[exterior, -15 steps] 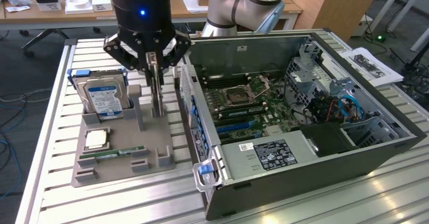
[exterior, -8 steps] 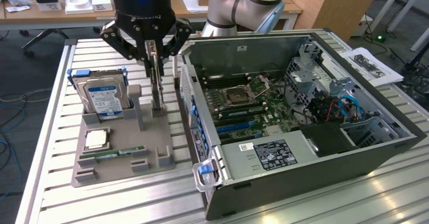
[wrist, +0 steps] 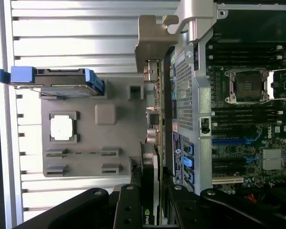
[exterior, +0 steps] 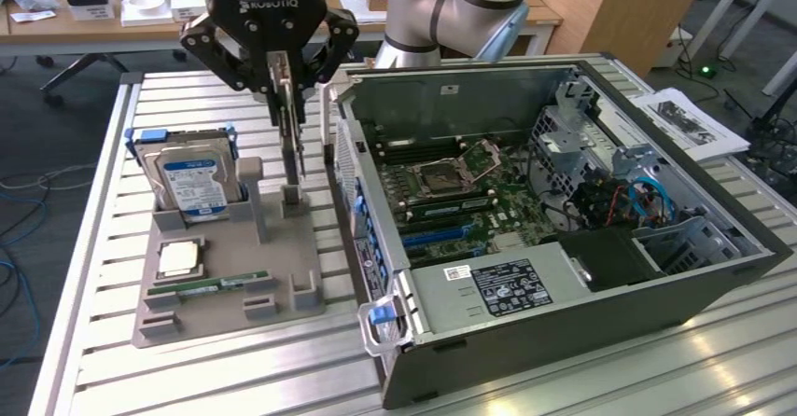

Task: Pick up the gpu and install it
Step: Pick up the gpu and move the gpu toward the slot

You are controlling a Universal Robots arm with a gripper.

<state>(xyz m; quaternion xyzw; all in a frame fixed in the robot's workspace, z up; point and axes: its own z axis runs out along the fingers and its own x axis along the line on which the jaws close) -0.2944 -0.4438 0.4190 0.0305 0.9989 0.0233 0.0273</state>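
The gpu (exterior: 294, 145) hangs edge-on as a thin dark card, and my gripper (exterior: 290, 94) is shut on its upper edge. Its lower end is at the slot post of the grey parts stand (exterior: 224, 281); I cannot tell whether it is clear of the slot. In the wrist view the gpu (wrist: 153, 138) runs between the stand and the computer's side wall. Its silvery end bracket (wrist: 155, 38) is at the far end, and my gripper (wrist: 150, 210) clamps the near end. The open computer case (exterior: 548, 285) lies on the exterior view's right, with its motherboard (exterior: 461, 192) exposed.
On the stand are a hard drive (exterior: 193, 178) with a blue-white label, a processor chip (exterior: 181, 257) and a green RAM stick (exterior: 205, 287). Blue expansion slots (exterior: 436, 234) sit low on the motherboard. The case wall (exterior: 355, 155) stands close beside the card. All rests on a slatted metal table (exterior: 187, 369).
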